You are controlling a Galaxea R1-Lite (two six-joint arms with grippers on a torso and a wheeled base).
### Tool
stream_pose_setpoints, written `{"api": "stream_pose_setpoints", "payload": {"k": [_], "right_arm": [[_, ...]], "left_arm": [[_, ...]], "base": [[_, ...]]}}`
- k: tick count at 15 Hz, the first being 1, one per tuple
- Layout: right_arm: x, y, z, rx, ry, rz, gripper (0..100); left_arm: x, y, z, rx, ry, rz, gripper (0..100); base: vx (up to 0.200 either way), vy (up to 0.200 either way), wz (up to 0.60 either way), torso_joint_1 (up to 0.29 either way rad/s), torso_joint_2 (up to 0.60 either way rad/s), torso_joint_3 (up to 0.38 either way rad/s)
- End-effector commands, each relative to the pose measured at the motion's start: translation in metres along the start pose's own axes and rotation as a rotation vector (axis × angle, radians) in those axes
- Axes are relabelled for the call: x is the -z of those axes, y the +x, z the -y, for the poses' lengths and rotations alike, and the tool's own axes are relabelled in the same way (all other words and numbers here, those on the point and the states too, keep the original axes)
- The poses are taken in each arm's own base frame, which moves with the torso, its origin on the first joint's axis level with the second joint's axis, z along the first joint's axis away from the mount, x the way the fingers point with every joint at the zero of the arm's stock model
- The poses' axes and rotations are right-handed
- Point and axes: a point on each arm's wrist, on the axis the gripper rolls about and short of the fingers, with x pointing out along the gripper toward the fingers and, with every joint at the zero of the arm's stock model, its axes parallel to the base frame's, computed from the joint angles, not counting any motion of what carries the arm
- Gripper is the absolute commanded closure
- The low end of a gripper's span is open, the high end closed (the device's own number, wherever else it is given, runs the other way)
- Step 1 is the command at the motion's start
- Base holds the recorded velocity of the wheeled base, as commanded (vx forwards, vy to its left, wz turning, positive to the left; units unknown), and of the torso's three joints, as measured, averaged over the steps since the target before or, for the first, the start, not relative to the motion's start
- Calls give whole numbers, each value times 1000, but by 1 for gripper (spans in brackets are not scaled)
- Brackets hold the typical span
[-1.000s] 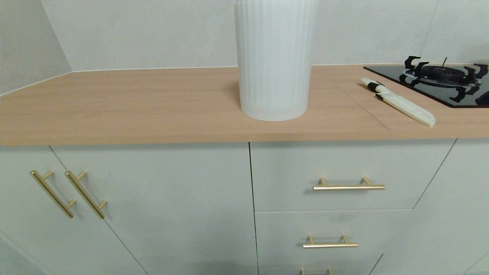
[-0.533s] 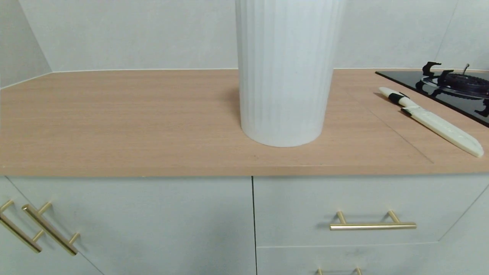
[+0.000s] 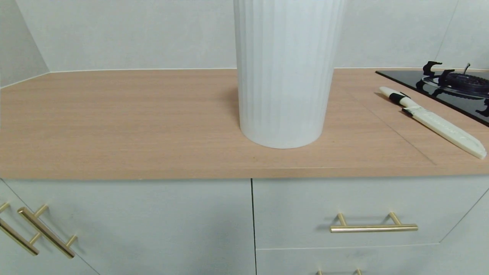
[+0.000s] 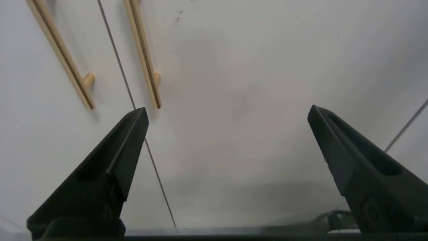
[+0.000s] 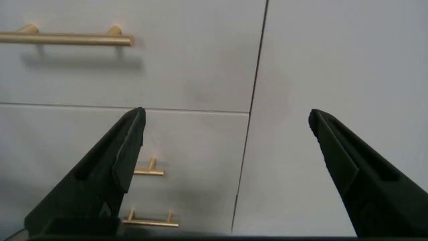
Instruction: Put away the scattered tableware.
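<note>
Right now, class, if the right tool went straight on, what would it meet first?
Likely the white drawer front, near its vertical seam; nothing shows between the open right tool and it, though depth is unclear.

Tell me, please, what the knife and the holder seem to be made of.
Knife: probably ceramic or plastic, judging by the cream matte blade; there is a black band on the handle. Holder: likely matte white plastic or ceramic; it is vertically ribbed with no gloss.

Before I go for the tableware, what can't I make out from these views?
White ribbed container: head view's top edge cuts off its rim; contents unknown.
Gas hob: cut by the head view's right edge.
Drawer: closed front hides its inside.
</note>
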Motion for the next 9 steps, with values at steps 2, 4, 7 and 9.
{"api": "stream_pose_setpoints", "payload": {"k": [2,4,7,9], "right_arm": [[0,0,0,-1,-1,-1,0],[0,0,0,-1,-1,-1,0],[0,0,0,-1,-1,-1,0],[0,0,0,-1,-1,-1,0]], "left_arm": [[0,0,0,-1,0,-1,0],[0,0,0,-1,0,-1,0],[0,0,0,-1,0,-1,0],[0,0,0,-1,0,-1,0]], "base": [[0,0,0,0,0,0],[0,0,0,0,0,0],[0,0,0,0,0,0],[0,0,0,0,0,0]]}}
